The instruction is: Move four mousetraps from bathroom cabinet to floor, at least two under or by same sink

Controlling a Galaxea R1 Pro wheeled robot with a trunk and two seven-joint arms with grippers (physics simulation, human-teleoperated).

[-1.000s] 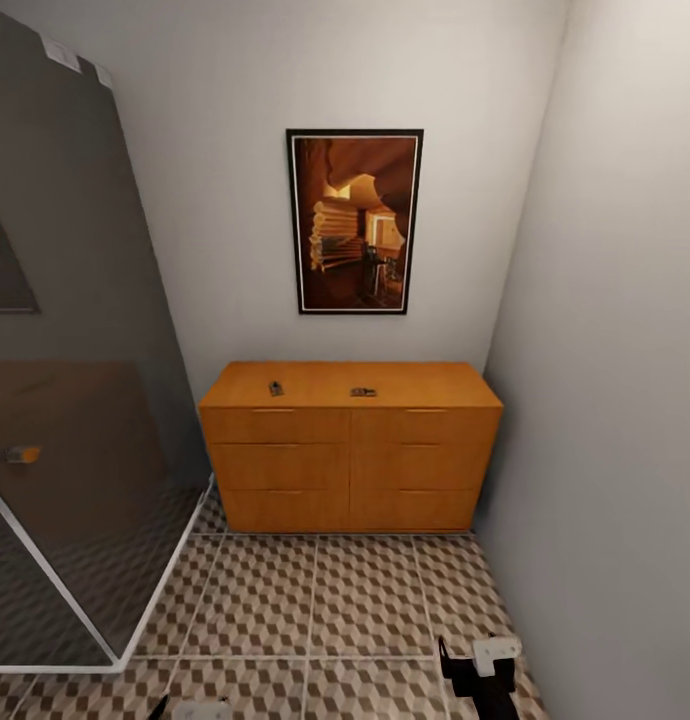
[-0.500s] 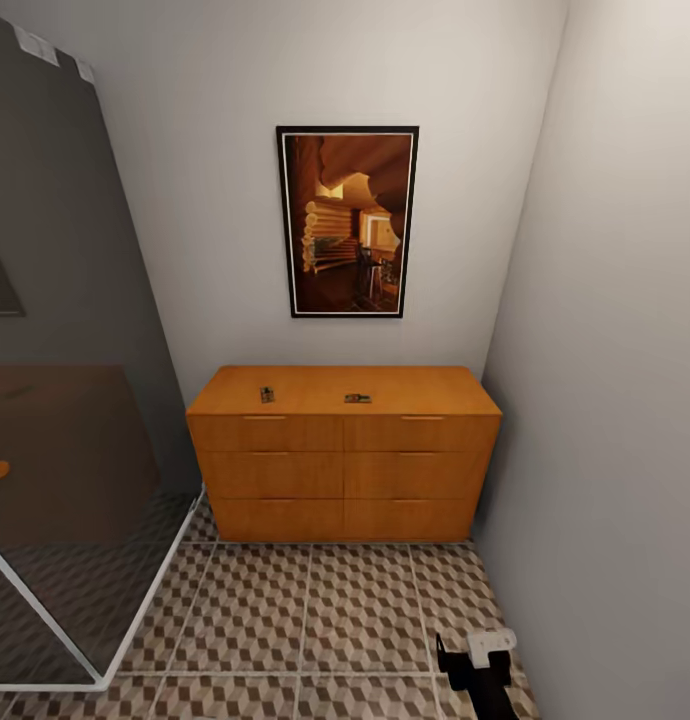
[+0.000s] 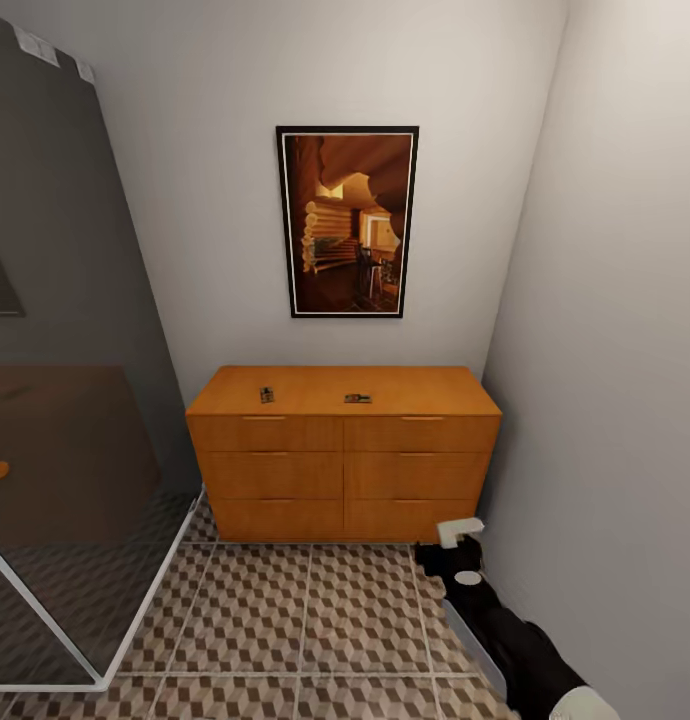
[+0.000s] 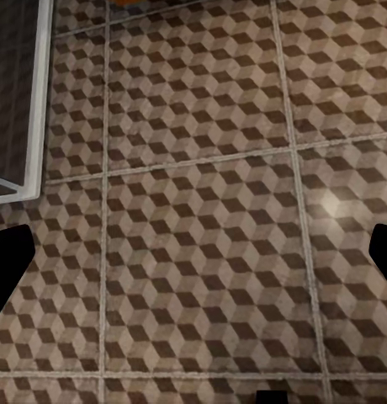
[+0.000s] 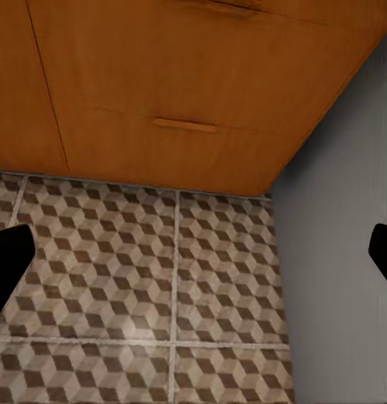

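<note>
Two mousetraps [image 3: 267,394] [image 3: 358,398] sit on top of the cabinet [image 3: 343,470]. The right gripper [image 3: 453,545], jaws spread and empty, hangs low by the bottom drawers; left gripper [image 4: 193,252], also spread, faces the bathroom floor [image 3: 305,620]. Reaching up, I'd worry about clipping the cabinet edge or wall.

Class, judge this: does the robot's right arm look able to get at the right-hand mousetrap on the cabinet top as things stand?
Probably yes: the right gripper is low by the cabinet, and nothing blocks the mousetrap above.
</note>
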